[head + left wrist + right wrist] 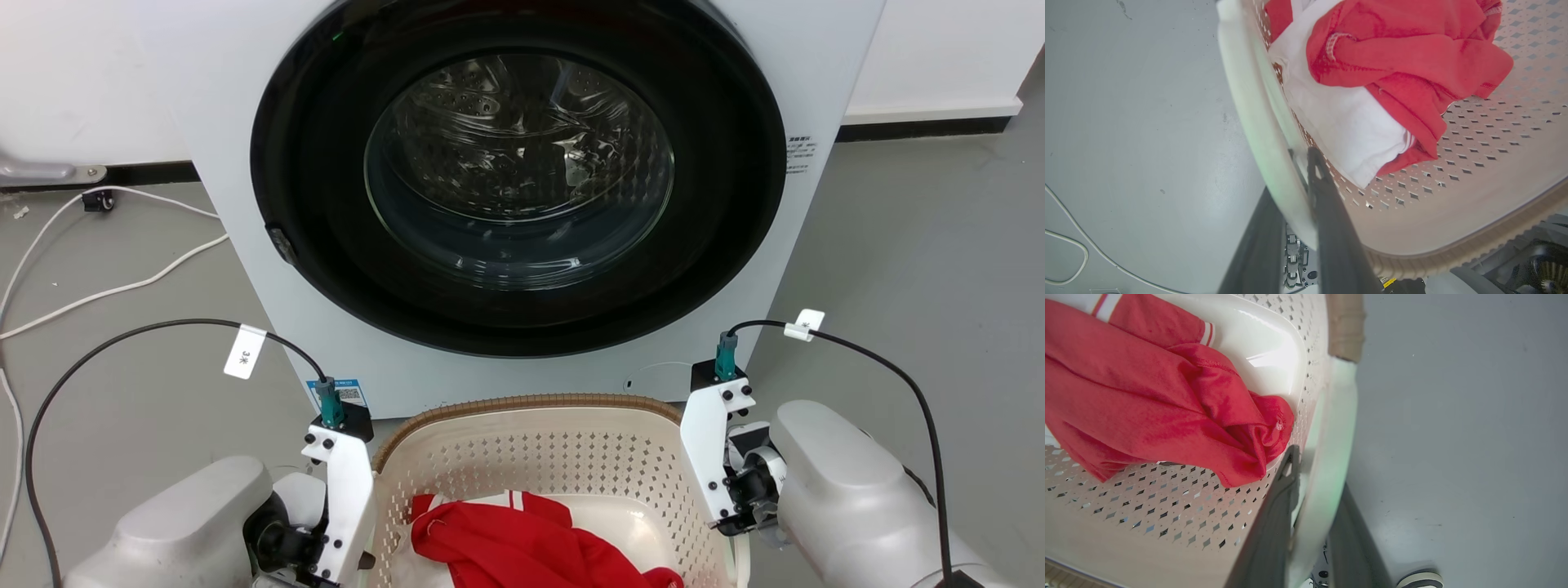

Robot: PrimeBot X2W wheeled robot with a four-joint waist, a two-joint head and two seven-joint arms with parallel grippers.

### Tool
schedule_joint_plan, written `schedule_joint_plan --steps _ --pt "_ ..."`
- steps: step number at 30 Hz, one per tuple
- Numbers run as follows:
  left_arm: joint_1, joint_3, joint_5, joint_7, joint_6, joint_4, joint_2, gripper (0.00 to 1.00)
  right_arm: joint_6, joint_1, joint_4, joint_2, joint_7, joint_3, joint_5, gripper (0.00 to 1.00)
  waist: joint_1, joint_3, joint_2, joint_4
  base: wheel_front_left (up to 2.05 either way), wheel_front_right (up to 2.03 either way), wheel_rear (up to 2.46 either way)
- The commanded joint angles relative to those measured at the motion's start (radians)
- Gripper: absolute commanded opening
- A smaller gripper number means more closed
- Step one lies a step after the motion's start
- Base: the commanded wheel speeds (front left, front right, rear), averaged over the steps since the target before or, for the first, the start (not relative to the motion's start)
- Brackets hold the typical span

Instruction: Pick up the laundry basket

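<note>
Laundry basket (522, 457) is pinched at its handles by left claw (1291, 171) and right claw (1318, 468).

The laundry basket (531, 457) is upright, just in front of the washing machine (816, 49). It is cream plastic with diamond holes in the walls, a brown woven-look rim and white side handles (1253, 130). Red and white clothes (506, 543) lie inside.

— How is the light?
— Bright, even and soft; shadows on the floor (922, 245) are faint. The washer's door glass (518, 163) throws back pale streaks toward 12 o'clock.
— The wrist views?
— Wide-angle bending at the rims. In both, the fingers (1331, 228) at 6 o'clock are blurred, the basket handle (1257, 134) smeared with a greenish tinge. On the right, white glare sits on the basket floor (1267, 351) near 11 o'clock.
</note>
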Motion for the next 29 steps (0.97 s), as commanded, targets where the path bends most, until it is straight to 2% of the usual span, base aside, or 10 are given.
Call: schedule_joint_plan --steps 1,29 --pt "-0.005 -0.006 0.007 0.009 -0.013 -0.008 -0.007 0.0 0.0 -0.02 -0.004 0.001 -0.009 0.005 0.001 0.0 0.0 0.0 0.0 0.0 0.0 0.0 0.0" --pt "-0.01 -0.007 0.008 0.016 -0.013 0.007 -0.01 0.0 0.0 -0.032 0.016 0.001 -0.043 0.027 0.045 0.0 0.0 0.005 0.0 0.0 0.0 0.0 0.0"
